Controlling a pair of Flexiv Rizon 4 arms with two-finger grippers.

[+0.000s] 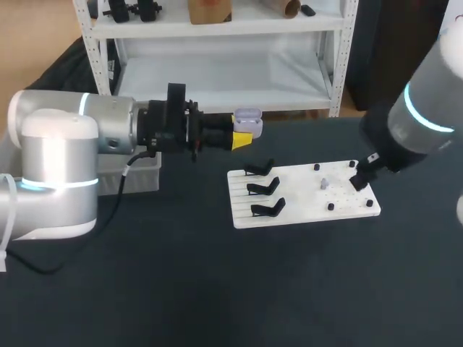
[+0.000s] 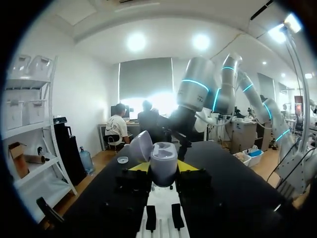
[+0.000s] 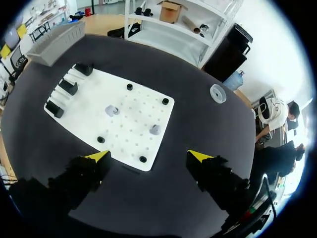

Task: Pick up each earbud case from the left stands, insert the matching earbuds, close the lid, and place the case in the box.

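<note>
My black table (image 1: pixel 217 289), white board (image 1: pixel 304 199) on it with three black stands (image 1: pixel 264 189); my left gripper (image 1: pixel 244 137) up beside the board, gripping the open earbud case (image 1: pixel 248 119); my right gripper (image 3: pixel 148 157) spread wide over the board's corner; two small earbuds (image 3: pixel 112 110) on the board

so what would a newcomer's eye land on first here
Probably the pale earbud case, lid open, clamped in the left gripper and held in the air near the stand end of the white board. Next come the board's three empty black stands, and the right gripper hanging open over its other end.
</note>
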